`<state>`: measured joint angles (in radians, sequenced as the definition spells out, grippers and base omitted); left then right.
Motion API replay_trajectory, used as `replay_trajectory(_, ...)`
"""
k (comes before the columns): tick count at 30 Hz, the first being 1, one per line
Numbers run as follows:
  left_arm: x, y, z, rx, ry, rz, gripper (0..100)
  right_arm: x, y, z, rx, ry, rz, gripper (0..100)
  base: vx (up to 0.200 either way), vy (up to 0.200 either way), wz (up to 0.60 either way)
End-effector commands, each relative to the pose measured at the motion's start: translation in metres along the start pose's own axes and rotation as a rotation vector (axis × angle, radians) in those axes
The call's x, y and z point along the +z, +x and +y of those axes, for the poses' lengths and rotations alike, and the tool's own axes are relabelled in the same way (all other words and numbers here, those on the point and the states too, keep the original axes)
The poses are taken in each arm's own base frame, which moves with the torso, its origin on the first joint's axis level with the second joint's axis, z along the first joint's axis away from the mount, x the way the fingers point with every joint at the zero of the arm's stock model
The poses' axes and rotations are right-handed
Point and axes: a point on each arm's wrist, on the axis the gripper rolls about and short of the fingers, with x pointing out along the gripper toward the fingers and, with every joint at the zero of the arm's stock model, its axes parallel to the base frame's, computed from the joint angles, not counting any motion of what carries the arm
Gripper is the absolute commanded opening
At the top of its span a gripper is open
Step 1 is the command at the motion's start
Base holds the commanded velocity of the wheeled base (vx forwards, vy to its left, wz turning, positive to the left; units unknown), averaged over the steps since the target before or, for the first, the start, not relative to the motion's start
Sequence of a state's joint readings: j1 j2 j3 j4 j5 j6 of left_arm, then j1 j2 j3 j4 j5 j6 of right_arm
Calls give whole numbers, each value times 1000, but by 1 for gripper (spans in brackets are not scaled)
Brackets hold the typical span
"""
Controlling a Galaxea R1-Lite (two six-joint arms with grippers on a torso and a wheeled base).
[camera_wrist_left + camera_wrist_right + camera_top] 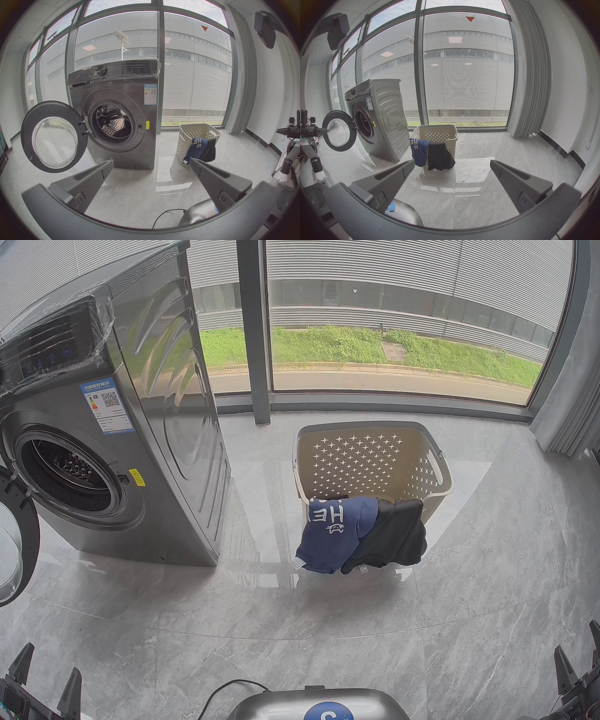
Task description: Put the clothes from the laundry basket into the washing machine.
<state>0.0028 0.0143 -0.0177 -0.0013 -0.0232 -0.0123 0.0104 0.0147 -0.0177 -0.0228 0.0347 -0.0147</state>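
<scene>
Laundry basket [369,459] stands on the floor beside the washing machine [156,427], whose round door [15,540] hangs wide open and leaves the drum mouth [69,474] clear. Two garments drape over the basket's near rim: a blue shirt [334,530] and, touching it on the robot's right, a black garment [394,537]. Whether more cloth lies on the basket's bottom cannot be told, since the draped pieces hide it. Left gripper [150,162] and right gripper [450,163] are both spread wide and carry nothing, well apart from the basket. Both garments are probably light, limp and unbreakable. They will likely sag and trail when lifted. The best hold appears to be the bunched fold at the rim, where the cloth lies thickest.
</scene>
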Motion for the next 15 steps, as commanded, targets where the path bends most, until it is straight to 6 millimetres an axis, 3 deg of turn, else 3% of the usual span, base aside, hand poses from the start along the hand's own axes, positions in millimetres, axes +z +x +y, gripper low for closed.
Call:
replay_trajectory(1,-4,0,0,1,-2,5,100,-5,0,0,1,-1,3,100,0,0,0)
replay_trajectory(15,-4,0,0,5,-5,3,100,-5,0,0,1,-1,3,100,0,-200,0)
